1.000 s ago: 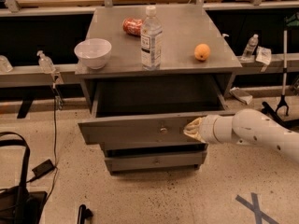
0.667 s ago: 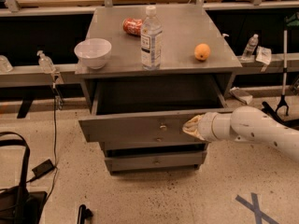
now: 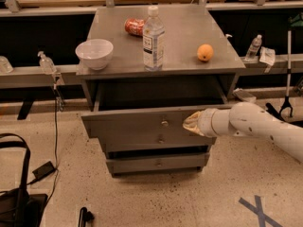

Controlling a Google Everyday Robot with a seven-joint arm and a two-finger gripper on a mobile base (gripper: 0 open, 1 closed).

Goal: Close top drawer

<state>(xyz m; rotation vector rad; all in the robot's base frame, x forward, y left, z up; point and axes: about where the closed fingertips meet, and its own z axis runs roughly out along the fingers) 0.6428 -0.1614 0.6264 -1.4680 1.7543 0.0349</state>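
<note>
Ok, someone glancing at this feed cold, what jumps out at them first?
The top drawer standing pulled out of the grey cabinet, with the gripper on its white arm at the front panel just right of the knob. Next, the clear water bottle upright on the cabinet top, between a white bowl on the left and an orange on the right.

The arm (image 3: 265,129) was a smooth white tube with small dark dots and a ringed wrist. Its cream-tan gripper (image 3: 191,122) sat just toward three o'clock of centre.
</note>
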